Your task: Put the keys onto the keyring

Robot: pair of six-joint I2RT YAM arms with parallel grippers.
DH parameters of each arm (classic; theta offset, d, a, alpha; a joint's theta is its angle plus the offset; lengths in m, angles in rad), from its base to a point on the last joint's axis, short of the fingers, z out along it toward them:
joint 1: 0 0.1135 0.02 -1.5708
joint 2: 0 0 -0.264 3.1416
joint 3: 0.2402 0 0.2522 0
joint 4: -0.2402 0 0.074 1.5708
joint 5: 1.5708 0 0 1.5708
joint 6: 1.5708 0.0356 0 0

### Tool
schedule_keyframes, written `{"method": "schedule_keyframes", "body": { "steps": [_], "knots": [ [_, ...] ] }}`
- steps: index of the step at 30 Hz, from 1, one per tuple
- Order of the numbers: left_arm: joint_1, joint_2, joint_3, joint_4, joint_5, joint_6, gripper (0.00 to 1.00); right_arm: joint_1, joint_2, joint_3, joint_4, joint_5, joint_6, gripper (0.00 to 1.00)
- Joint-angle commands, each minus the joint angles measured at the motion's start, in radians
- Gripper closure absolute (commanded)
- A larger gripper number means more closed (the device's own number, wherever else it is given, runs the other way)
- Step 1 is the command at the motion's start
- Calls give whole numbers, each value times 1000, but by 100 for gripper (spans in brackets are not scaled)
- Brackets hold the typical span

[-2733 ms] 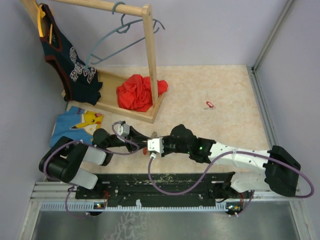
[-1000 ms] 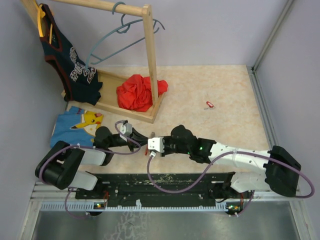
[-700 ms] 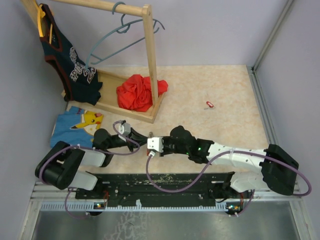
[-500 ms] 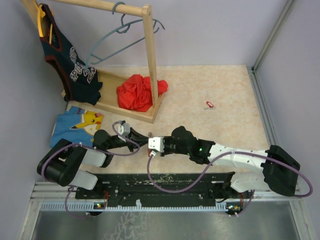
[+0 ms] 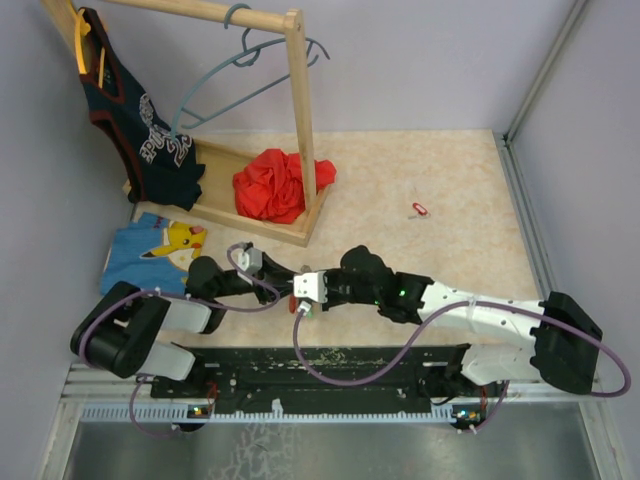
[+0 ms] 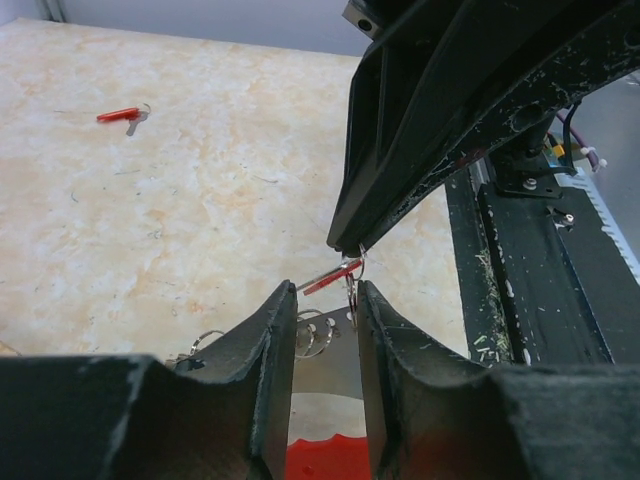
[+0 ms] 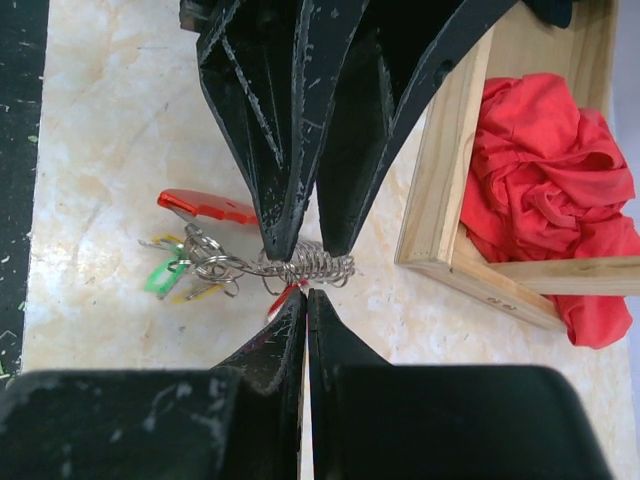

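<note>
Top external layout: the two arms meet low and left of centre on the table (image 5: 420,160), just in front of the wooden rack (image 5: 298,100).
Left gripper (image 6: 323,292): its jaws stand narrowly parted, and in the right wrist view their tips bear on either end of the wire coil. I judge this to be a pinch on the keyring.
Threaded keys (image 7: 165,275): a small bunch with green and yellow heads and a larger red tag (image 7: 205,207) hangs off the coil's left end on little rings.
Keyring (image 7: 310,268): grey wire, seen here as a tight coil between the left gripper's fingers, directly above the tip of the right gripper.
Red key (image 6: 335,277): it is clamped at the very tip of the right gripper. Its small eye sits against the wire just above the left gripper's fingertips.
Right gripper (image 7: 305,297): fingers pressed together on the red key, with no gap visible.
Step in hand: working the red key's eye onto the wire, by my reading.
Doing it well: the left gripper should act as a steady vice. The right gripper should make only small moves, feeding the eye along the turn of the wire and not pulling sideways.
Risk: a hard tug could drag the coil out of the left pads or twist the key in its clamp.
Spare red key (image 5: 419,209): lies alone on the table, well apart to the right, not yet fetched.
</note>
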Motion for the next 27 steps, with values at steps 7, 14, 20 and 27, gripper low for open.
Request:
{"method": "schedule_keyframes", "body": {
  "steps": [7,14,20,27],
  "knots": [
    [2,-10,50,-78,100,16,63,-4,-5,98,-13,-29,-38,100],
    [1,18,67,-73,125,-10,72,-2,0,106,-16,-36,-40,100],
    [0,29,79,-105,126,-5,82,-2,2,113,-24,-38,-41,100],
    [3,-11,72,-142,60,16,100,-2,-23,81,-53,1,-13,100]
  ]
}}
